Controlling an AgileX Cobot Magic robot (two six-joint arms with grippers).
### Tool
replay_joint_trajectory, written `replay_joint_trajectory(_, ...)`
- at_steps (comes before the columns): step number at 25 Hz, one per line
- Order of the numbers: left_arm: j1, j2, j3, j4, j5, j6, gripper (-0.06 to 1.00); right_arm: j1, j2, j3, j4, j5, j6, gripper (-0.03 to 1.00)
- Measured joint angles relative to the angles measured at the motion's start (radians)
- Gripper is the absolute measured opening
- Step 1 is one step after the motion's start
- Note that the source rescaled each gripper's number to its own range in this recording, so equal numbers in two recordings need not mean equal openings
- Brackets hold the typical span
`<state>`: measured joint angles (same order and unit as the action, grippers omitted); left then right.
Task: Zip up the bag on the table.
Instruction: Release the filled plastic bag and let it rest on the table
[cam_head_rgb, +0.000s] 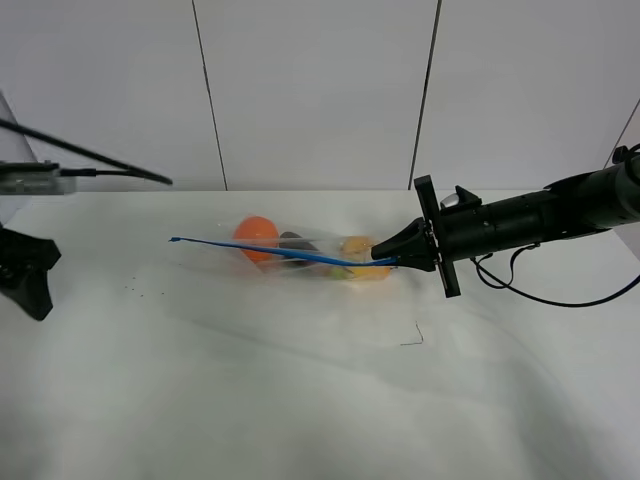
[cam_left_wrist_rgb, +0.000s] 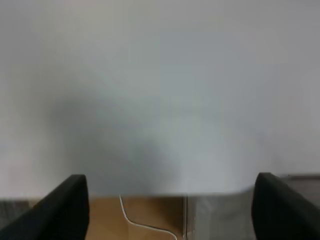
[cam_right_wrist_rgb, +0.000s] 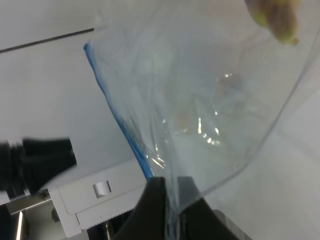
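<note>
The clear bag (cam_head_rgb: 300, 255) lies on the white table (cam_head_rgb: 300, 400) at mid-back, with orange, dark purple and yellow produce inside. Its blue zip strip (cam_head_rgb: 270, 250) runs from a free left end to my right gripper (cam_head_rgb: 385, 260), which is shut on the strip's right end. In the right wrist view the fingers (cam_right_wrist_rgb: 155, 200) pinch the clear plastic and the blue strip (cam_right_wrist_rgb: 120, 125). My left gripper (cam_head_rgb: 25, 275) hangs at the table's far left edge, away from the bag. In the left wrist view its fingers (cam_left_wrist_rgb: 65, 207) stand wide apart, open and empty.
A small dark mark (cam_head_rgb: 412, 338) lies on the table in front of the bag. A few tiny specks (cam_head_rgb: 135, 290) sit at the left. White wall panels stand behind the table. A black cable (cam_head_rgb: 560, 295) trails from the right arm.
</note>
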<state>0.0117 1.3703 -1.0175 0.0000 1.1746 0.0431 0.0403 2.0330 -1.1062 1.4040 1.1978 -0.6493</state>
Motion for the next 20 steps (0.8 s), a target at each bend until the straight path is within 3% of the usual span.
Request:
replay_joint_trajectory(5, 0.0, -0.279, 0.247, 0.0, 0.0, 0.0, 0.99, 0.0, 0.0, 0.0, -0.001, 0.0, 0.0, 0.0)
replay_joint_trajectory(11, 0.0, -0.6, 0.451, 0.0, -0.008, 0.0, 0.99, 0.0, 0.0, 0.0, -0.001, 0.0, 0.0, 0.0)
replay_joint_trajectory(20, 0.0, -0.956, 0.515, 0.0, -0.115, 0.001, 0.99, 0.0, 0.0, 0.0, -0.001, 0.003, 0.0, 0.0)
